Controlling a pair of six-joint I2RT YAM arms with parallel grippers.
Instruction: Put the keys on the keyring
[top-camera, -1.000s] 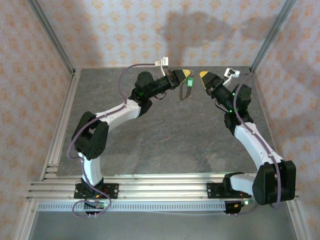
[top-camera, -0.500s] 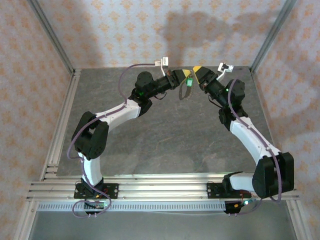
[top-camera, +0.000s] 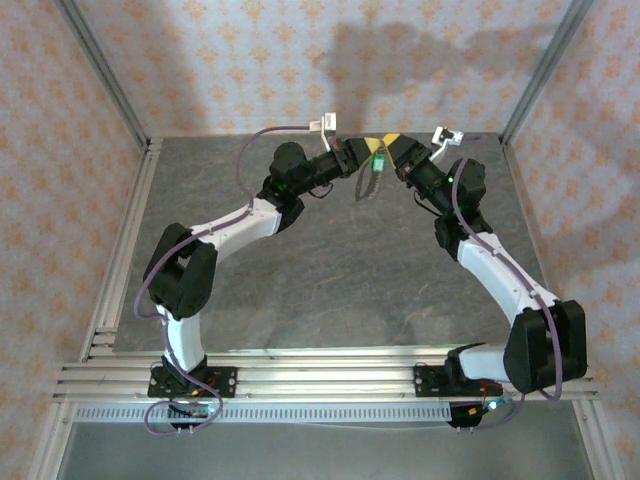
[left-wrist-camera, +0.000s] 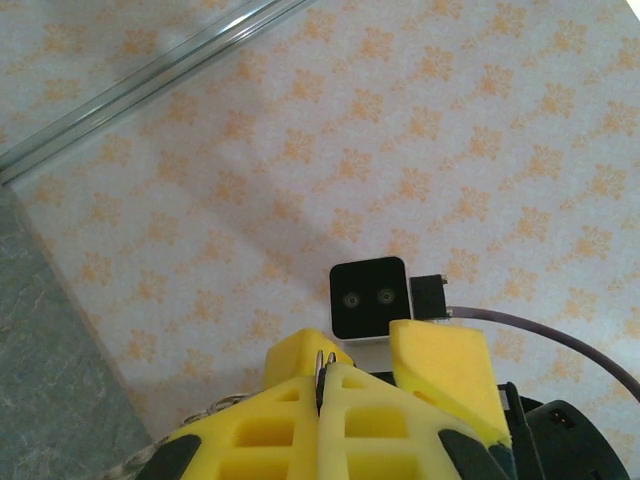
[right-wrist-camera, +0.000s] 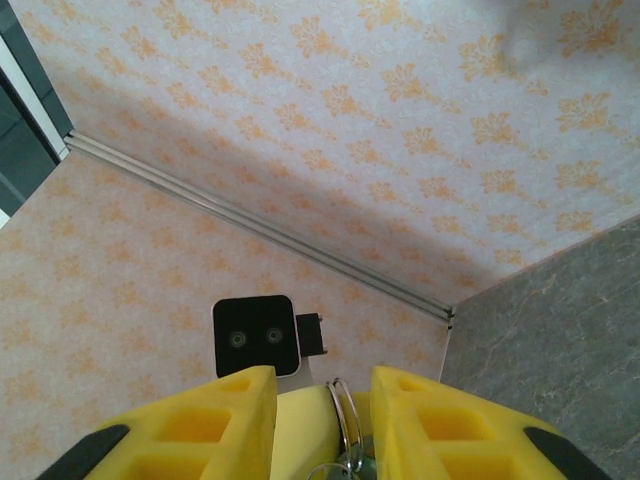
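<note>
Patterned wall behind. My left claw (top-camera: 374, 149) is clamped on the keyring (top-camera: 367, 187), key (top-camera: 378, 164) dangling at 6 o'clock. My right claw (top-camera: 393, 140) sits at 3 o'clock, jaws apart.

A grey marbled table (top-camera: 340, 290) carries aluminium rails (top-camera: 320, 377) along its near edge.

- Two robot arms: the left arm (top-camera: 230, 225) and the right arm (top-camera: 500, 275).
- Two claws, one on each arm: the left claw (top-camera: 373, 147) and the right claw (top-camera: 393, 138).
- Four yellow fingers (right-wrist-camera: 430, 415), two on each claw.
- One key (top-camera: 378, 163) with a green head.
- One keyring (top-camera: 366, 188), a thin loop.
- One grey worktop (top-camera: 330, 290).
- Two black camera boxes, each with two round eyes: one camera box (left-wrist-camera: 368, 298) seen from the left wrist, the other camera box (right-wrist-camera: 252, 336) from the right wrist.
</note>
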